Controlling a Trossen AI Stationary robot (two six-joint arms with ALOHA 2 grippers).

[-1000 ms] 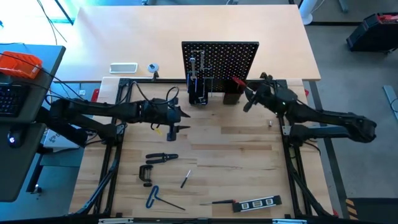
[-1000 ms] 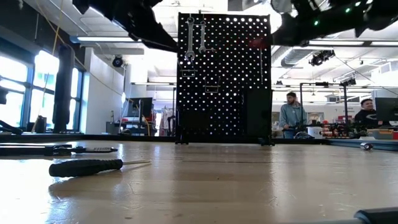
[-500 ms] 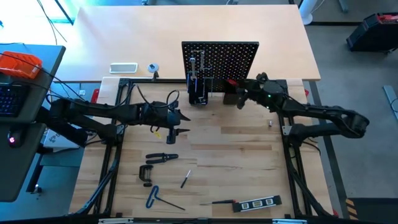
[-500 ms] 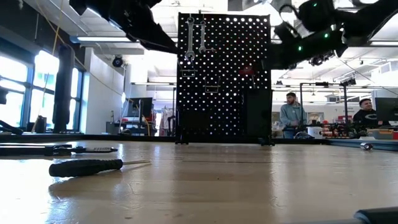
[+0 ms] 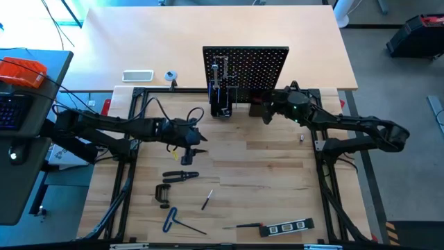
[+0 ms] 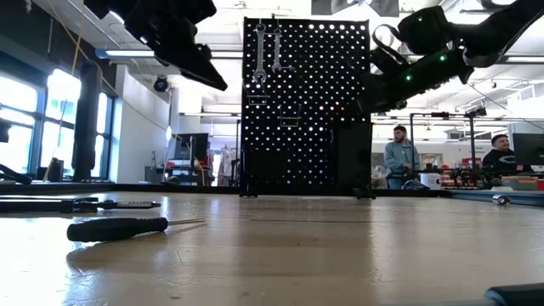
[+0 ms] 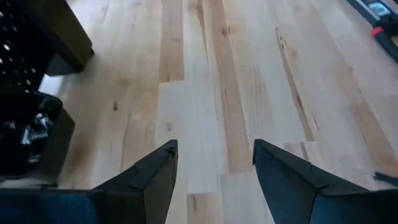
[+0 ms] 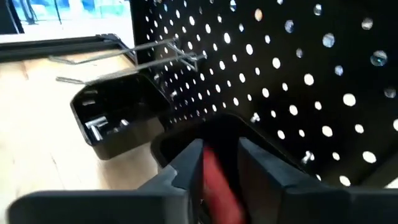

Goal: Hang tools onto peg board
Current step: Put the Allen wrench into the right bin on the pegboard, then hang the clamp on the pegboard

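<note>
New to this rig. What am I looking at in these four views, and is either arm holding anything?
Two dark robot arms work at a wooden table, each ending in a two-finger tool. One camera looks straight down, one sits at tabletop height, and one rides on each wrist.

The upright black peg board stands at the back, with two silver wrenches already hung on it.

Pliers, a C-clamp, a blue-handled hex key, a small screwdriver and a level lie on the table.

The left tool hovers open and empty. The right tool is at the board's base, opening to let go of a red-handled item, over a black holder box.
</note>
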